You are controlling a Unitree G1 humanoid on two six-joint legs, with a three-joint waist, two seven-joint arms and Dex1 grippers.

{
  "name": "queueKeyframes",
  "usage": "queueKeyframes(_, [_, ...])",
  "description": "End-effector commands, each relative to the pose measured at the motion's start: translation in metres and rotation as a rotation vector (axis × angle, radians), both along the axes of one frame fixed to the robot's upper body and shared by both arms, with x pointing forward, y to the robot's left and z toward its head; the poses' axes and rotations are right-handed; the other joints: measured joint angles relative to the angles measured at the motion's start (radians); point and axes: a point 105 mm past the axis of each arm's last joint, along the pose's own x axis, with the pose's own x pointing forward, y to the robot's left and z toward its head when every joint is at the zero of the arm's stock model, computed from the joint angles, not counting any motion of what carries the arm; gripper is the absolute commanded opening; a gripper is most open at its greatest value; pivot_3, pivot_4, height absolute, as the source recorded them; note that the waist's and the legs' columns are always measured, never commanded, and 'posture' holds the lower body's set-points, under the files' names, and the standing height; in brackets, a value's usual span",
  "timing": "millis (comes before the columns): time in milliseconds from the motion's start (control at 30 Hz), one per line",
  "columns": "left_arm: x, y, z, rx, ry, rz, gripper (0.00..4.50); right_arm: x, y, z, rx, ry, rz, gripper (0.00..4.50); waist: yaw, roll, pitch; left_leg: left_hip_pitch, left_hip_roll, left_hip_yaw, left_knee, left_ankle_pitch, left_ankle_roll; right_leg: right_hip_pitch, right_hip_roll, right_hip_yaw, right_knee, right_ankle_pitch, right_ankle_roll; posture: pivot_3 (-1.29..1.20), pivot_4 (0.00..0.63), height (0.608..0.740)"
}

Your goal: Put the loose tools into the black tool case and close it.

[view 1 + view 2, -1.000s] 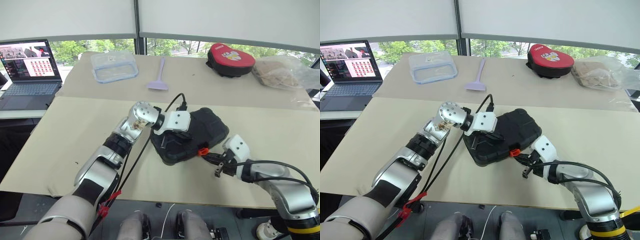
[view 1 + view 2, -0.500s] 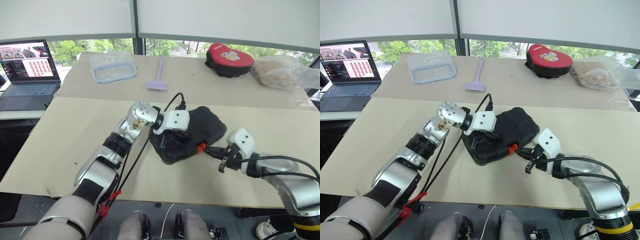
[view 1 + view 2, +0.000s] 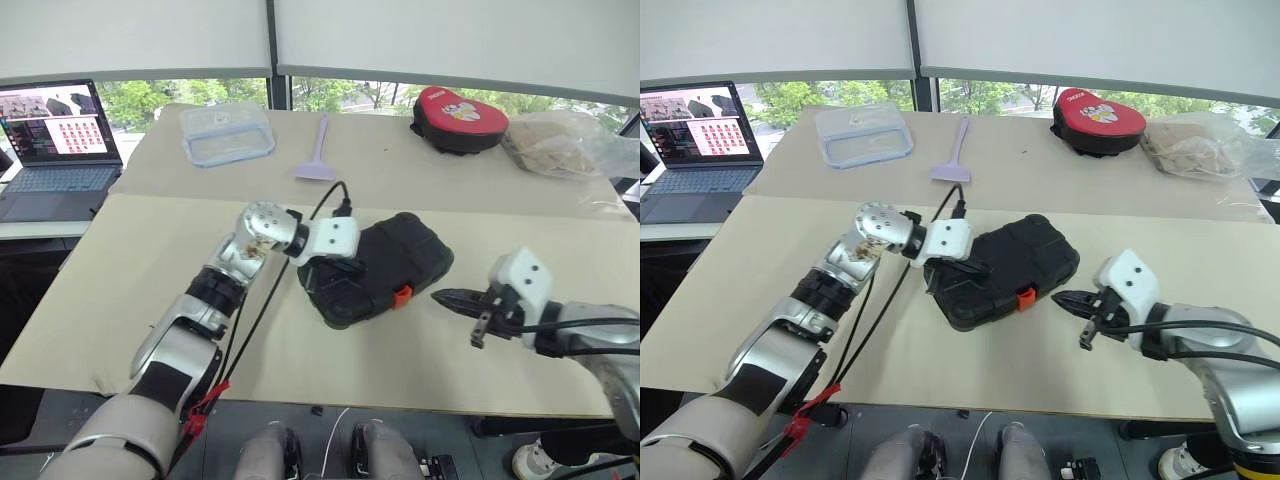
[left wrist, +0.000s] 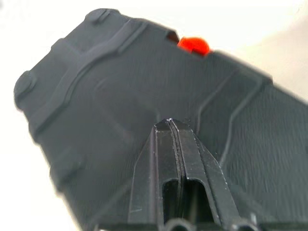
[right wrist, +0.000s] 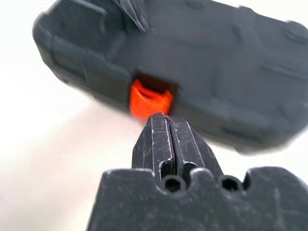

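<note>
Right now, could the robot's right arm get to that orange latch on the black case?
Probably yes. The right end effector hangs just off the case's front edge, pointing toward the orange latch, with only bare table between them. Its fingers are shut.

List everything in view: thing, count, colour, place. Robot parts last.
tool case: one, black with orange latch, closed, table centre
table: one, beige, under everything
spatula: one, lilac, far side, middle
container: one, clear with blue rim, far left
pouch: one, red and black, far right
plastic bag: one, clear, beside the pouch
laptop: one, open, left of the table
left gripper: one, black, shut, over the case lid
right gripper: one, black, shut, apart from the latch
</note>
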Motion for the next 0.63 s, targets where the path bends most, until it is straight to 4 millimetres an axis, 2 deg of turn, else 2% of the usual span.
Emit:
queueKeyframes(33, [-0.002, 0.039, -0.002, -0.022, 0.147, 0.110, 0.68, -0.013, -0.009, 0.024, 0.033, 0.007, 0.082, 0.57, -0.002, 0.000, 0.000, 0.000, 0.000, 0.000, 0.000, 0.000, 0.000, 0.000, 0.000, 0.000, 0.000, 0.000, 0.000, 0.00, 0.150, 0.731])
queueKeyframes(67, [-0.004, 0.044, 0.001, -0.039, 0.167, 0.122, 1.04, -0.016, -0.011, 0.027, 0.039, 0.017, 0.097, 0.76, -0.004, 0.000, 0.000, 0.000, 0.000, 0.000, 0.000, 0.000, 0.000, 0.000, 0.000, 0.000, 0.000, 0.000, 0.000, 0.00, 0.150, 0.731])
queueKeyframes(133, [-0.011, 0.059, 0.009, -0.063, 0.199, 0.144, 1.84, -0.021, -0.015, 0.033, 0.049, 0.027, 0.136, 1.43, -0.005, 0.000, 0.000, 0.000, 0.000, 0.000, 0.000, 0.000, 0.000, 0.000, 0.000, 0.000, 0.000, 0.000, 0.000, 0.00, 0.150, 0.731])
queueKeyframes(167, [-0.019, 0.076, 0.016, -0.093, 0.236, 0.169, 2.19, -0.023, -0.021, 0.038, 0.052, 0.030, 0.145, 1.83, -0.004, 0.000, 0.000, 0.000, 0.000, 0.000, 0.000, 0.000, 0.000, 0.000, 0.000, -0.001, 0.000, 0.000, 0.000, 0.00, 0.150, 0.731])
queueKeyframes(233, [-0.044, 0.115, 0.034, -0.162, 0.341, 0.220, 2.99, -0.025, -0.036, 0.049, 0.058, 0.037, 0.149, 2.58, -0.011, 0.001, 0.002, -0.001, 0.000, 0.000, 0.000, 0.000, 0.000, -0.001, 0.000, 0.000, 0.000, 0.000, 0.000, 0.00, 0.150, 0.731])
queueKeyframes(267, [-0.056, 0.130, 0.041, -0.189, 0.386, 0.245, 3.20, -0.026, -0.042, 0.053, 0.059, 0.038, 0.147, 2.77, -0.015, 0.001, 0.003, -0.001, 0.000, 0.000, -0.001, 0.000, 0.000, -0.002, 0.000, 0.001, 0.000, 0.000, 0.000, 0.00, 0.150, 0.731])
queueKeyframes(367, [-0.088, 0.164, 0.048, -0.207, 0.480, 0.353, 4.27, -0.027, -0.056, 0.059, 0.063, 0.032, 0.135, 3.80, -0.011, -0.001, 0.004, -0.003, 0.001, 0.000, -0.001, 0.000, -0.002, -0.004, 0.000, 0.000, 0.000, 0.000, 0.000, 0.00, 0.150, 0.731])
queueKeyframes(433, [-0.100, 0.173, 0.047, -0.206, 0.481, 0.393, 4.39, -0.030, -0.059, 0.059, 0.076, 0.055, 0.147, 3.81, -0.001, 0.001, 0.005, -0.002, 0.001, -0.001, -0.001, 0.000, -0.002, -0.003, -0.002, 0.000, 0.000, -0.001, 0.001, 0.00, 0.150, 0.731])
queueKeyframes(533, [-0.105, 0.180, 0.048, -0.261, 0.472, 0.470, 4.39, -0.030, -0.062, 0.056, 0.103, 0.092, 0.149, 3.81, 0.019, 0.003, 0.006, 0.002, -0.001, -0.003, -0.001, -0.003, -0.002, 0.001, -0.012, 0.000, -0.002, -0.003, 0.002, 0.00, 0.150, 0.731])
queueKeyframes(567, [-0.106, 0.181, 0.048, -0.279, 0.476, 0.486, 4.39, -0.030, -0.062, 0.055, 0.108, 0.099, 0.150, 3.81, 0.023, 0.003, 0.006, 0.001, -0.002, -0.004, -0.001, -0.007, -0.007, 0.000, -0.014, -0.001, -0.004, -0.003, 0.002, 0.00, 0.150, 0.731])
queueKeyframes(633, [-0.105, 0.184, 0.041, -0.282, 0.451, 0.518, 4.39, -0.025, -0.061, 0.051, 0.119, 0.102, 0.145, 3.81, 0.025, 0.003, 0.006, 0.001, -0.002, -0.005, -0.002, -0.007, -0.008, 0.001, -0.014, -0.002, -0.007, -0.002, 0.002, 0.00, 0.150, 0.731])
